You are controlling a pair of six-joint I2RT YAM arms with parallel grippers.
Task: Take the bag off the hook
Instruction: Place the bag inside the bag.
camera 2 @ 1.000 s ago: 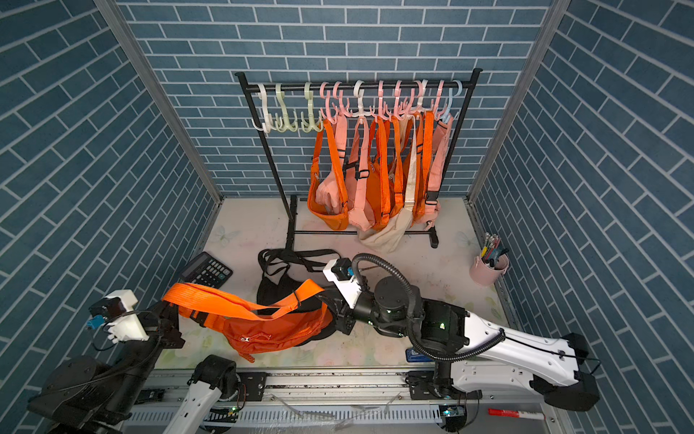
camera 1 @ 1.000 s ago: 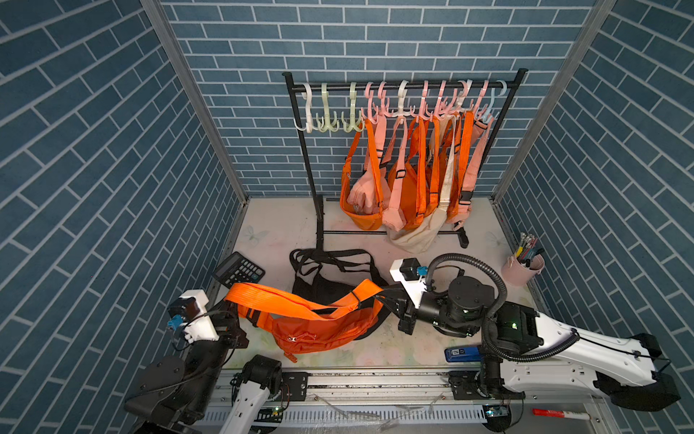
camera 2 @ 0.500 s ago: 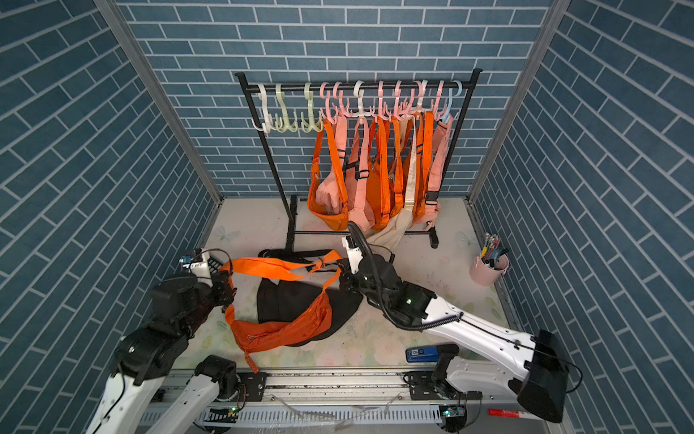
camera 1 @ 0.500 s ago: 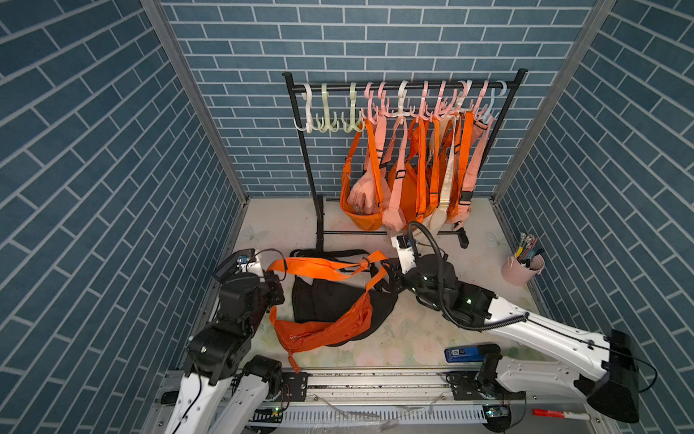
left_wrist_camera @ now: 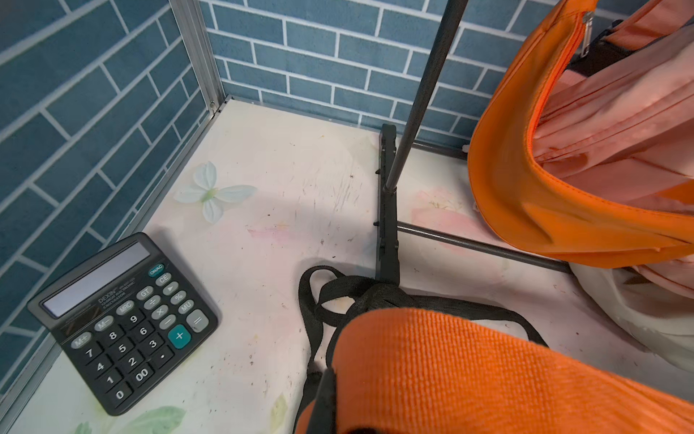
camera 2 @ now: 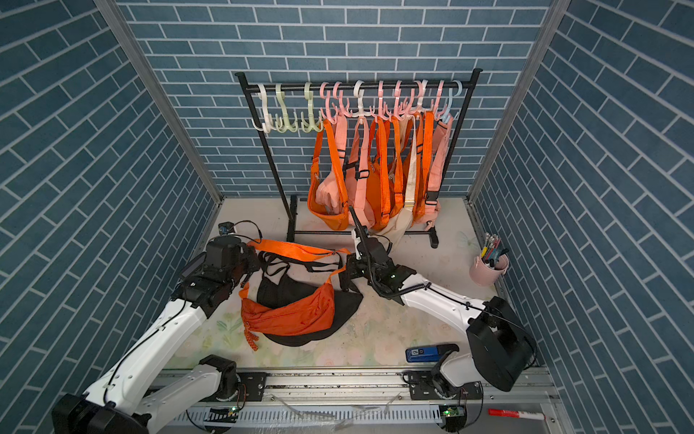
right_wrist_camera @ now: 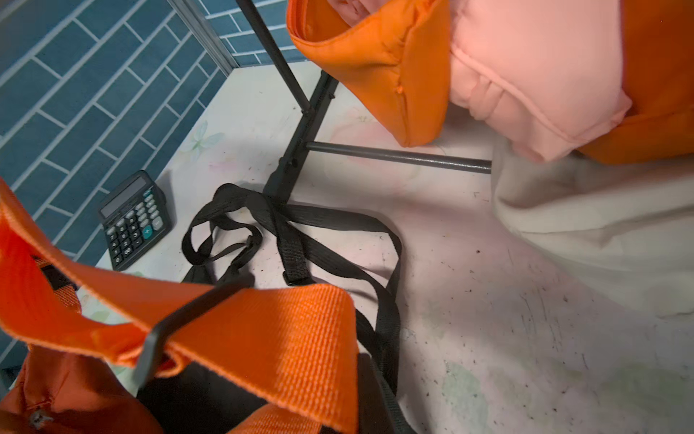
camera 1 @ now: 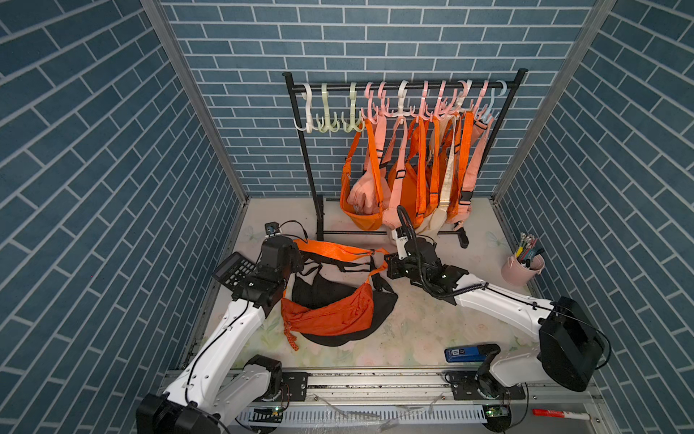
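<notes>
An orange bag (camera 1: 330,312) (camera 2: 293,312) lies off the hooks, across a black bag (camera 1: 338,289) on the table. Its orange strap (camera 1: 334,251) stretches between my two grippers. My left gripper (camera 1: 294,251) (camera 2: 252,251) is shut on the strap's left end, and the webbing (left_wrist_camera: 488,375) covers the lower right of the left wrist view. My right gripper (camera 1: 387,263) (camera 2: 347,265) is shut on the strap's right end, where the webbing (right_wrist_camera: 263,330) hides the fingers. Several hooks (camera 1: 402,109) hang on the black rack (camera 1: 405,85). Those on the right carry orange, pink and cream bags (camera 1: 405,188).
A calculator (camera 1: 234,268) (left_wrist_camera: 124,323) lies by the left wall. The rack's foot bar (left_wrist_camera: 386,233) and the black bag's loose straps (right_wrist_camera: 293,233) are just ahead of both grippers. A pink cup of pens (camera 1: 522,268) stands right, and a blue stapler (camera 1: 463,354) lies front right.
Both arms have moved from the table's front edge back toward the rack, carrying the strap. The orange bag's body has come down from mid-air onto the black bag.
</notes>
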